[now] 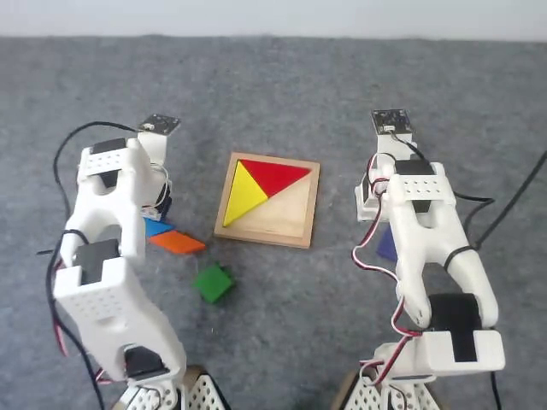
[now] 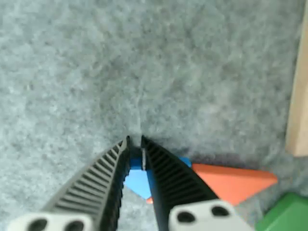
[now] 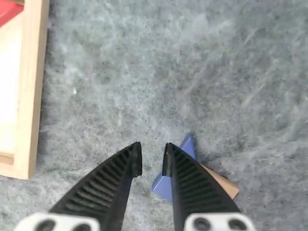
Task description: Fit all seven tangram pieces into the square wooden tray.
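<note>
On the grey felt-covered worktop [image 1: 282, 342], closest to the arm bases, a green square tangram piece [image 1: 212, 282] lies by itself. Just beyond it, toward the left arm, an orange flat pointed tangram piece [image 1: 178, 243] rests against a light blue flat tangram piece [image 1: 156, 226]. The left tool [image 2: 135, 142] stands over the light blue piece with its ribbed black fingers [image 2: 168, 175] almost pressed together. A strip of blue shows in the narrow gap, but the tool is not gripping the piece.

On the other side, the right tool [image 3: 151, 159] hangs low over the felt with its fingers slightly spread and a bit of dark blue showing between them. A dark blue flat pointed tangram piece [image 3: 188, 146] lies partly under one finger, with a tan flat corner [image 3: 224, 185] just beside it.

Farther off, between the two arms, the square light wooden tray [image 1: 314, 205] lies flat. It holds a yellow triangular piece [image 1: 242, 192] and a red triangular piece [image 1: 275, 175], which meet along one edge; the rest of its floor is bare wood.
</note>
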Controlling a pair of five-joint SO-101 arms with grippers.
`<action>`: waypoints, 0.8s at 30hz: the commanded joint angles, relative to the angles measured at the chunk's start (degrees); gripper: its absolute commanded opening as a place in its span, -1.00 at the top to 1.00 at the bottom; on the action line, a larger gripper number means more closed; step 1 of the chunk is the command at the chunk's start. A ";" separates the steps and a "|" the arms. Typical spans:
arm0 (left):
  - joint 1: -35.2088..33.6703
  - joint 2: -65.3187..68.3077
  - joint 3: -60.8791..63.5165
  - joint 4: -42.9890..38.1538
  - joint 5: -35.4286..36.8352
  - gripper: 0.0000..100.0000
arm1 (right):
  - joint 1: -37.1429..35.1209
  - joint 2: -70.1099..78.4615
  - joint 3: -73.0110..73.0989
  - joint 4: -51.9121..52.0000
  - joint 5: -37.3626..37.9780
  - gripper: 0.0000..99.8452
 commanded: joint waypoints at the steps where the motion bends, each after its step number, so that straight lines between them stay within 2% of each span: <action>1: -0.97 -4.40 -0.31 1.14 -1.49 0.91 | -0.31 -4.18 -0.18 -0.31 0.70 0.83; 4: -2.37 -7.82 0.66 1.49 -1.76 0.91 | -0.22 -4.18 -0.18 -0.31 0.70 0.83; 7: -4.04 -12.92 3.03 2.99 -5.36 0.91 | -0.22 -4.18 -0.26 -0.31 0.70 0.83; 15: -5.10 -23.12 14.64 3.08 -10.37 0.91 | -0.13 -4.26 -0.35 -0.22 0.70 0.83; 19: -5.27 -28.13 13.41 3.43 -12.57 0.91 | -0.22 -4.26 -0.26 -0.22 0.70 0.83; 21: -5.27 -30.07 12.00 3.34 -17.85 0.86 | -0.40 -4.26 -0.18 -0.22 0.70 0.83; 24: -4.31 -29.98 11.21 2.37 -30.15 0.69 | -0.48 -4.18 -0.18 -0.22 0.70 0.83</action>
